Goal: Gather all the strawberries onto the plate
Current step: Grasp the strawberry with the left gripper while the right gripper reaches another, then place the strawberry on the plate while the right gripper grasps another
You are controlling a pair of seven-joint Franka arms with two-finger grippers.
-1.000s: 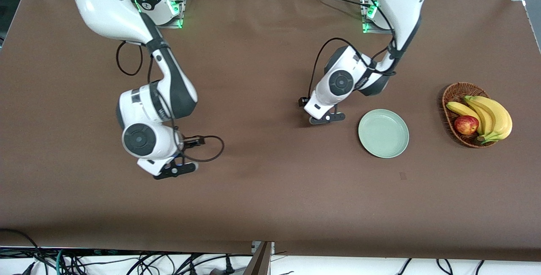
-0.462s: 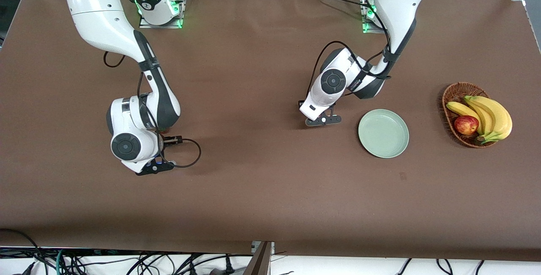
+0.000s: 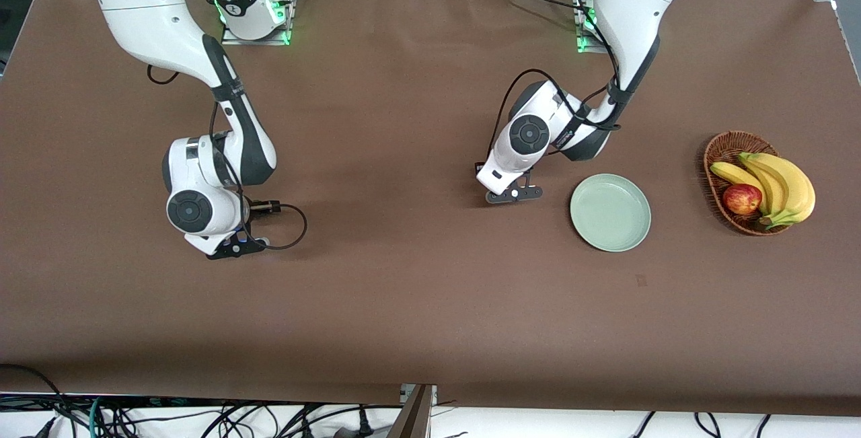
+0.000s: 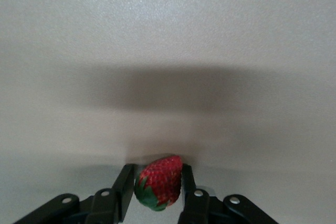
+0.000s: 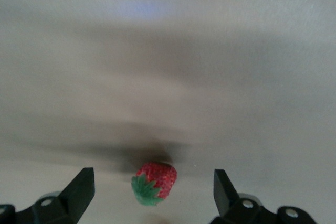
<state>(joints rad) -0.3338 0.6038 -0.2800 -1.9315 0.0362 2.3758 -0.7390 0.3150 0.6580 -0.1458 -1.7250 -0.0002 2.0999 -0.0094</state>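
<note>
The wrists and grippers hide both berries in the front view. Left gripper (image 4: pixel 156 192) clamps one strawberry (image 4: pixel 159 182); right gripper (image 5: pixel 154 184), fingers apart, straddles another strawberry (image 5: pixel 154 183). Plate (image 3: pixel 610 212) sits bare.

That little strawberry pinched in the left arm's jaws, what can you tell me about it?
The strawberry is small and bright red, with a dimpled skin and a green leafy cap at one end. It sits tilted between the two black fingers of the left gripper, one pressing each side. Brown table shows under it; whether it touches the table cannot be told. The front view hides it under the arm, which stands beside the mint-green plate.
</note>
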